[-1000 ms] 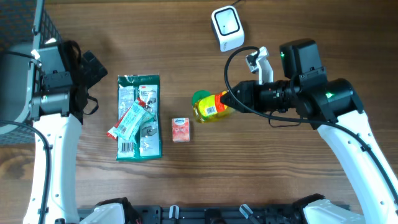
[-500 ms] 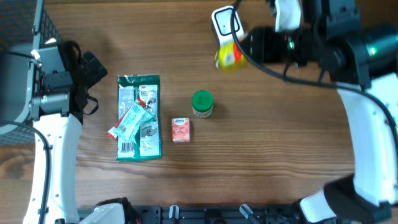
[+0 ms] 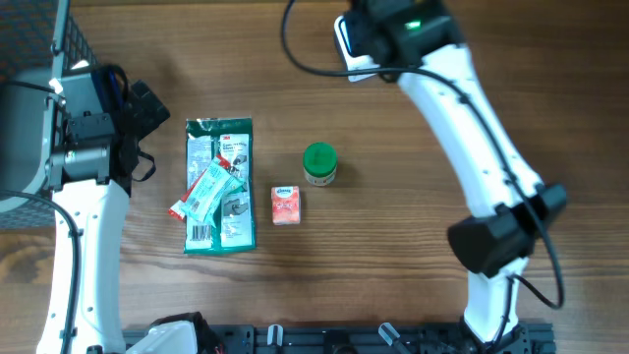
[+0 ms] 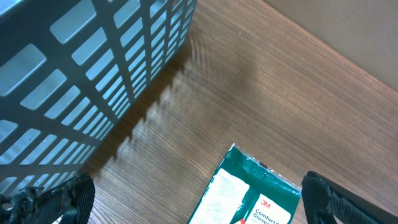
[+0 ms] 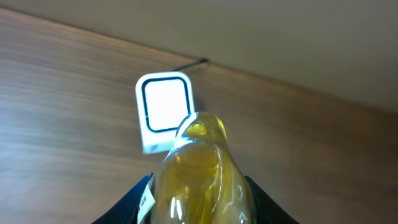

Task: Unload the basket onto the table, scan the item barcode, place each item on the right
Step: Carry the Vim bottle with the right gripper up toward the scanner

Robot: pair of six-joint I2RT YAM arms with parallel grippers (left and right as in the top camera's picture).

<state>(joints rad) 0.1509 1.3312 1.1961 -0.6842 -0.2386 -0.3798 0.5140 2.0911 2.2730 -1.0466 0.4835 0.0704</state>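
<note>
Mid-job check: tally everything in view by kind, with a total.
Flat packets: 2 (green glove packet, smaller packet lying on it)
Pink box: 1
Green-lidded jar: 1
Yellow bottle: 1
Scanner: 1
Basket: 1
Total: 7

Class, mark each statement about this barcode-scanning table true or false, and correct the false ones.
1. The right gripper holds a yellow see-through bottle. True.
2. A white square barcode scanner lies just beyond that bottle in the right wrist view. True.
3. The left gripper is shut on the green plastic packet. False: it is open and empty; the packet lies on the wooden table.
4. The green-lidded jar rests on the packet. False: it stands on the table, apart from the packet.
</note>
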